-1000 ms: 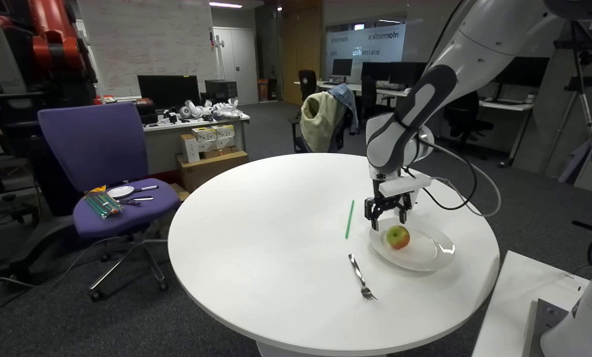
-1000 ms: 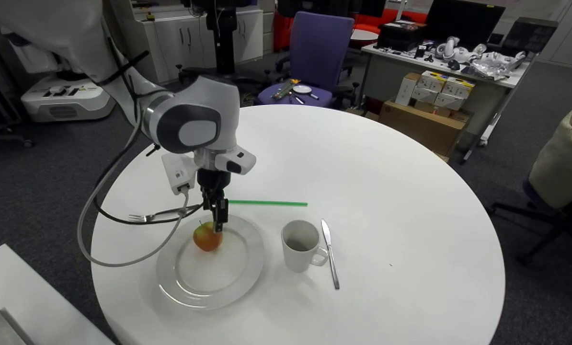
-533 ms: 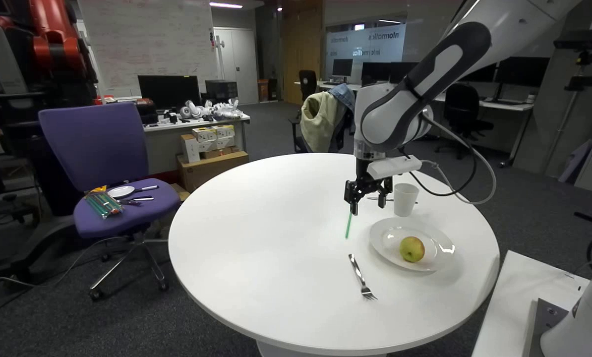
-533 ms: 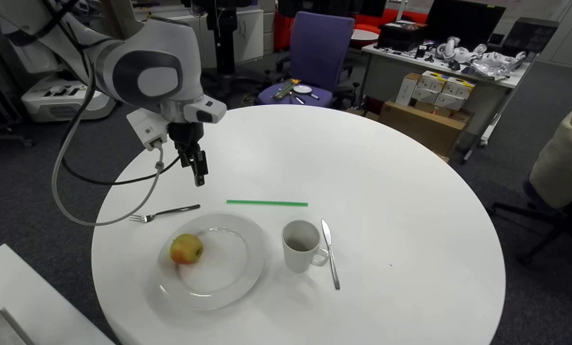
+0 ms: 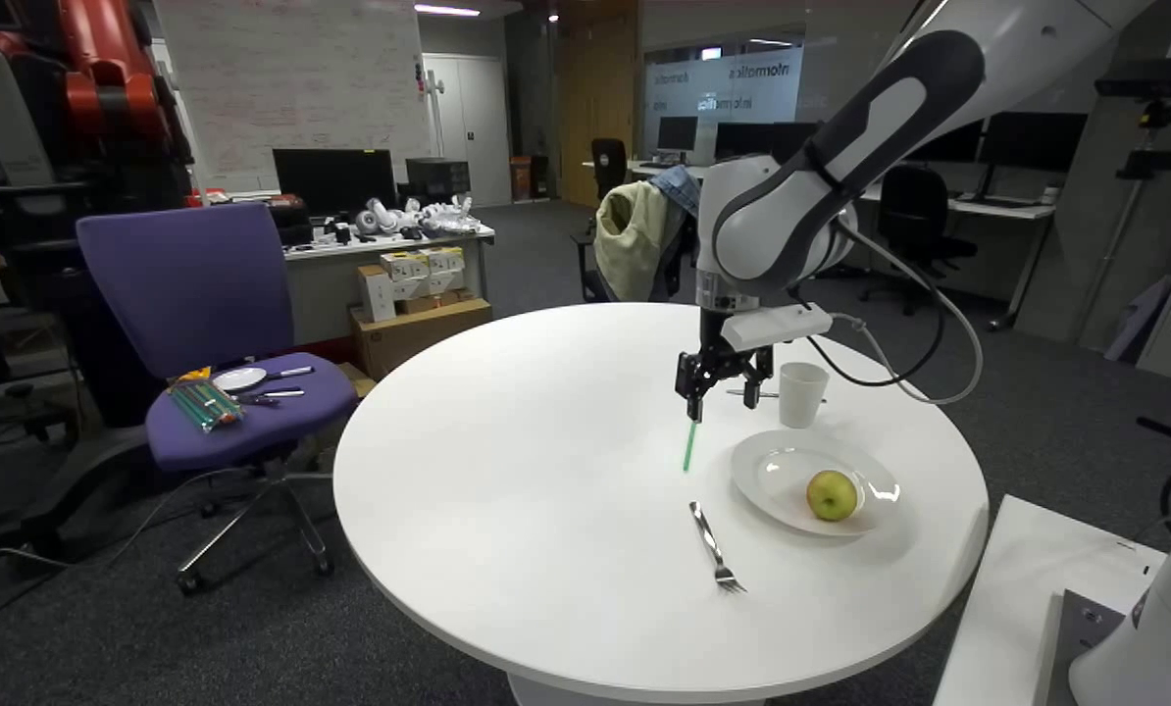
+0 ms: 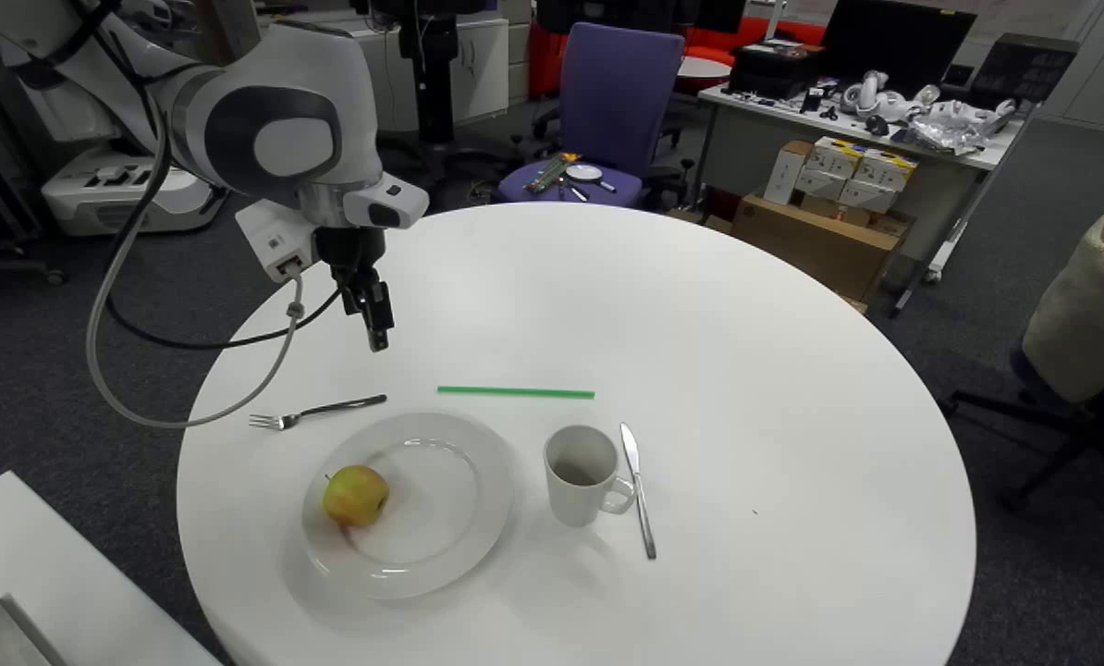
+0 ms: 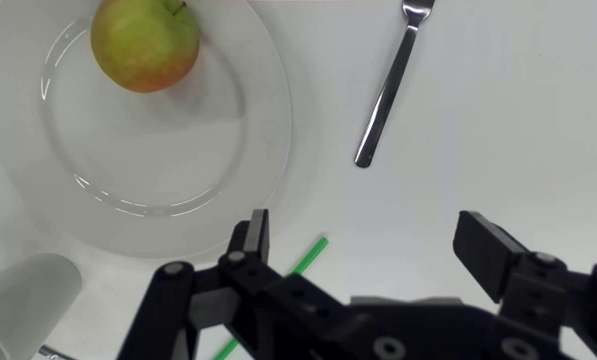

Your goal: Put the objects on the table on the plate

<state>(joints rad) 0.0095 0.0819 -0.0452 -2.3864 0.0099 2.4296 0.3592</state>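
Green-red apple (image 6: 356, 497) on plate (image 6: 450, 518); stick (image 6: 515, 392) or fork (image 6: 339, 407) next

I judge myself between picks, jaws spread with nothing between them. Next I'd align over something thin and go low. Stick, fork, knife (image 6: 644, 518) and mug (image 6: 572, 501) sit on the worktop (image 6: 746, 351), off the plate. The plate, by the edge near the robot base (image 5: 1149, 637), holds only the apple; I see nothing inside the mug.

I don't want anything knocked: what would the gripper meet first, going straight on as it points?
Most likely the tabletop between the fork and green stick, straight below; depth is unclear, though, so the gripper might catch the plate first.
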